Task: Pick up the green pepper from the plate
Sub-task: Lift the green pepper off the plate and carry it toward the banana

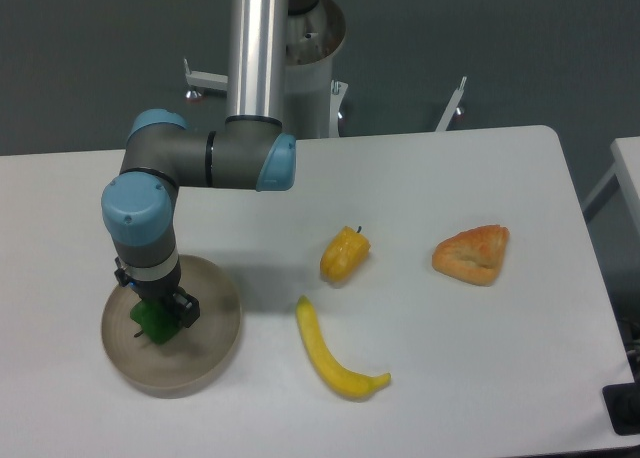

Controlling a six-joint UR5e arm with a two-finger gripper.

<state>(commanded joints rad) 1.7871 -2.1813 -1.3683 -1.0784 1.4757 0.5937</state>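
The green pepper (153, 321) lies on the round beige-grey plate (205, 353) at the front left of the table. My gripper (157, 316) hangs straight down over the plate, right at the pepper, and its fingers stand around it. The wrist hides most of the gripper, so I cannot tell whether the fingers press on the pepper. Only part of the pepper shows below the wrist.
A yellow-orange pepper (345, 255) sits mid-table. A banana (335, 353) lies in front of it. A croissant (473, 253) lies to the right. The arm's base column (262, 48) stands at the back edge.
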